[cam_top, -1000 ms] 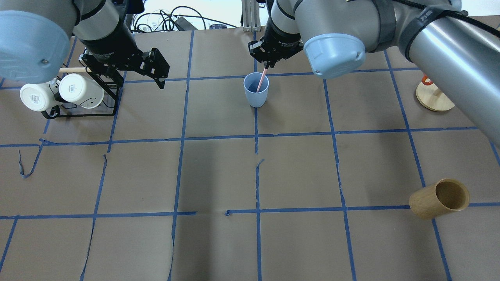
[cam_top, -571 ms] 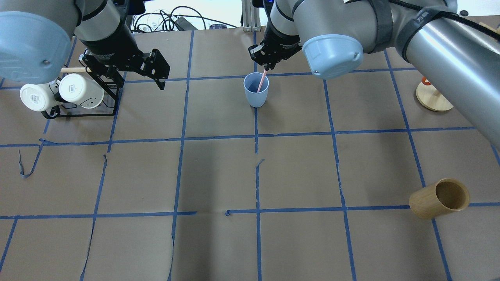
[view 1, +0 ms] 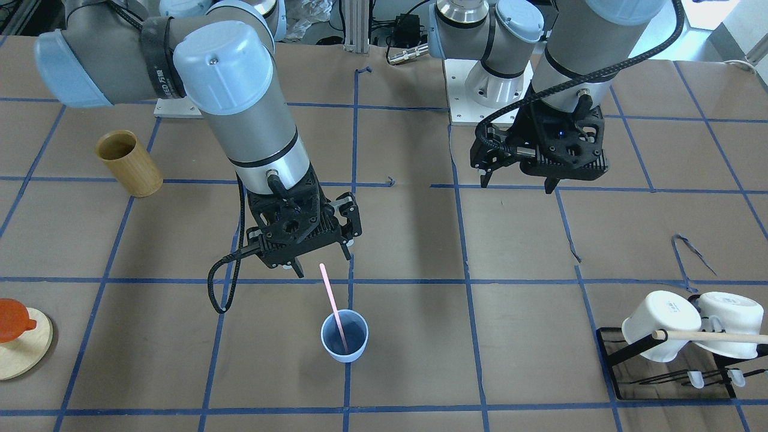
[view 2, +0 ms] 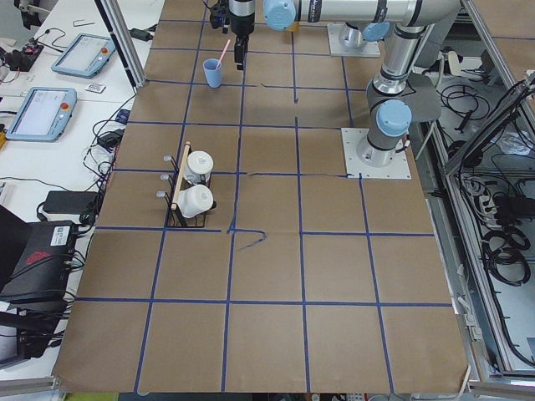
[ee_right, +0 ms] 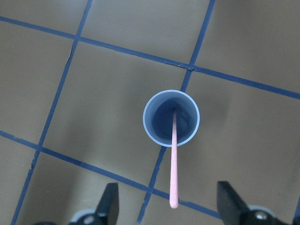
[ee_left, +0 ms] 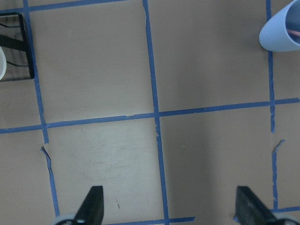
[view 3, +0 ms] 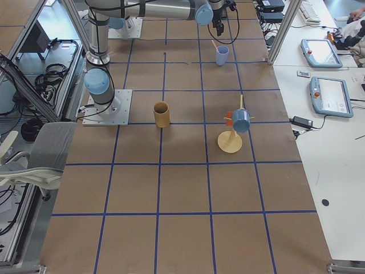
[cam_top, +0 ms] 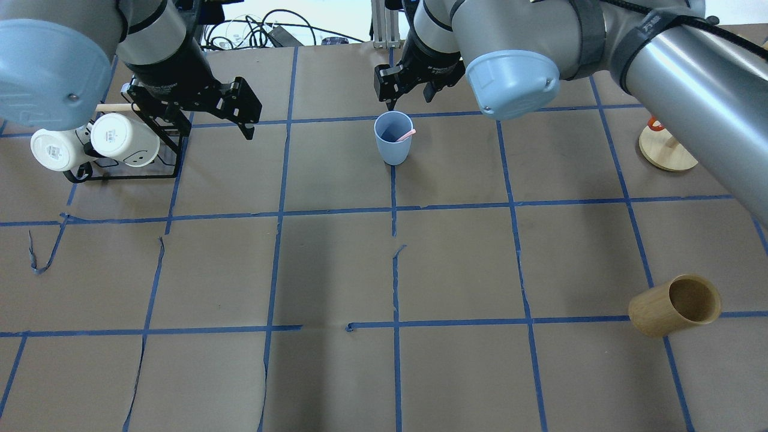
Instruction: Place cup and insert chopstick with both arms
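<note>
**A:** Start nearest the robot. What's there?

**B:** On its right a brown cup (cam_top: 675, 305) stands upright on the table (cam_top: 336, 270), well apart from the work. I'd call it a bystander.

**A:** Further out?

**B:** The left gripper (view 1: 516, 183) hangs over bare table, fingers spread wide with nothing between them. It is beside a black rack (cam_top: 132, 177) that carries two white mugs (cam_top: 120, 138). My guess is that its part, setting the cup down, is done, and it is parked out of the way.

**A:** And the cup itself?

**B:** The blue cup (cam_top: 393, 139) stands upright in the far middle of the table, just beside a crossing of the blue tape lines (cam_top: 336, 211). The pink chopstick (view 1: 333, 306) has its lower end down in the cup, and its upper end sticks out over the rim.

**A:** Who holds it?

**B:** Nothing does. The right gripper (cam_top: 408, 99) is above and just beyond the cup, fingers wide apart. In its wrist view the stick's top lies between them with a gap on each side. It slants because only the rim props it.

**A:** What's left?

**B:** Probably just lifting away without brushing the stick, since a light cup could tip.
</note>
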Controlling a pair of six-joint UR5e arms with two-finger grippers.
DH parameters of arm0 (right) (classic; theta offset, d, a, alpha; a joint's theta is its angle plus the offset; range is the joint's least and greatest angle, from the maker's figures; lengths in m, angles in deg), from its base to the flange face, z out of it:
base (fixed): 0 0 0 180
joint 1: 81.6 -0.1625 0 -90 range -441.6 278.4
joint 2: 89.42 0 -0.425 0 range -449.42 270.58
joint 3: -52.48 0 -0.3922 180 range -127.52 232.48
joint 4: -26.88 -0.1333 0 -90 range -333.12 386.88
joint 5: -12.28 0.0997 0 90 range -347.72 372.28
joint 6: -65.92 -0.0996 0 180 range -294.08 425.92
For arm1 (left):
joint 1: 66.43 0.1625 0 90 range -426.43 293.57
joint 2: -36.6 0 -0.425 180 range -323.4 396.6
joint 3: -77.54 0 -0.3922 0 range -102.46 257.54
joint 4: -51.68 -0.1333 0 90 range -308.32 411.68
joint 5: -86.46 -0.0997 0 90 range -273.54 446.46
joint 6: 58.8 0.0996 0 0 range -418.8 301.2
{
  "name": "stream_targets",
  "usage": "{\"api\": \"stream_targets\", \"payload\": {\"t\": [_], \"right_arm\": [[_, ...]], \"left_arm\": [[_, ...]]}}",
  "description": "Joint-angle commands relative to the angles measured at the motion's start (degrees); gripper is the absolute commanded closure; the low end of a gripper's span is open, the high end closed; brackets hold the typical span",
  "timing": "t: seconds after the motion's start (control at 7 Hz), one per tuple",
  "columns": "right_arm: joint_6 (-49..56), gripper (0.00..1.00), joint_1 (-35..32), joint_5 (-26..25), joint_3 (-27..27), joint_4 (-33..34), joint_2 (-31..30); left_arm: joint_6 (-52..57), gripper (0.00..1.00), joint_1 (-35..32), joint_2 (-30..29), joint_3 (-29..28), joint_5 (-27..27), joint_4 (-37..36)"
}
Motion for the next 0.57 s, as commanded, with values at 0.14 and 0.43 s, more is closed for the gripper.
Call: {"api": "stream_targets", "payload": {"t": [0.14, 0.43], "right_arm": [[0.0, 0.0, 10.8, -3.6, 0.3, -20.7, -8.9], [0.0, 0.0, 14.7, -10.3, 0.3, -25.3, -12.7]], "left_arm": [[0.0, 0.0, -0.1, 0.0, 0.0, 0.0, 0.0], [0.0, 0.0, -0.1, -0.1, 0.0, 0.0, 0.0]]}}
